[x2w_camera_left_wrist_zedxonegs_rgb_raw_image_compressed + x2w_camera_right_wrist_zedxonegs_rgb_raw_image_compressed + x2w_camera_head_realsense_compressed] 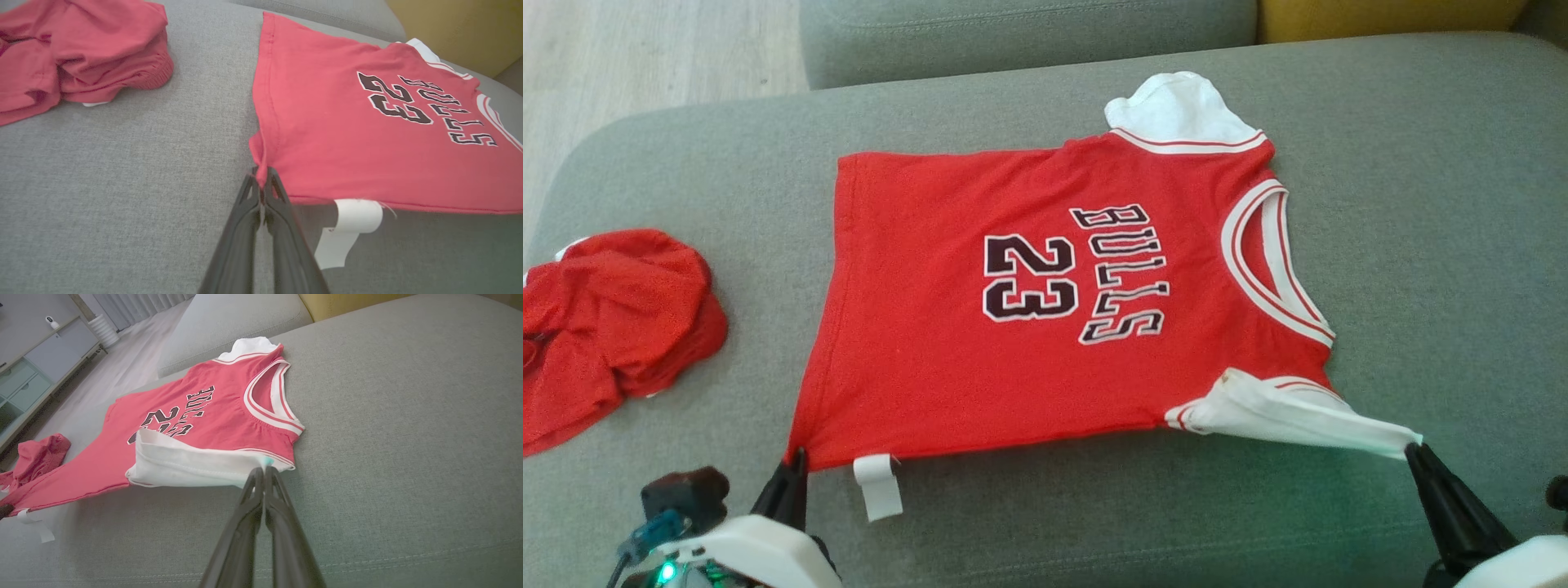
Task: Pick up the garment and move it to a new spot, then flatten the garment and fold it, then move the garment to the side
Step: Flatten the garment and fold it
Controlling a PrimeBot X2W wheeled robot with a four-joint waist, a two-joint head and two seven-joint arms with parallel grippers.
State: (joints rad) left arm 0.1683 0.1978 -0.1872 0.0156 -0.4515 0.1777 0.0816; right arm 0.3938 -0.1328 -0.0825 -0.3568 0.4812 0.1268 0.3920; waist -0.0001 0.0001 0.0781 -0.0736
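Head view: jersey point(1013, 327) lies flat mid-couch point(1421, 204), left fingers point(784, 494) clamped on its near hem corner, right fingers point(1445, 498) clamped on the near white sleeve, stretched taut. Left wrist view: only a thin pinch of hem is caught, so a harder pull likely slips it. Right wrist view: just the sleeve tip is held, so uneven pull could skew or bunch the jersey toward the couch's near edge.
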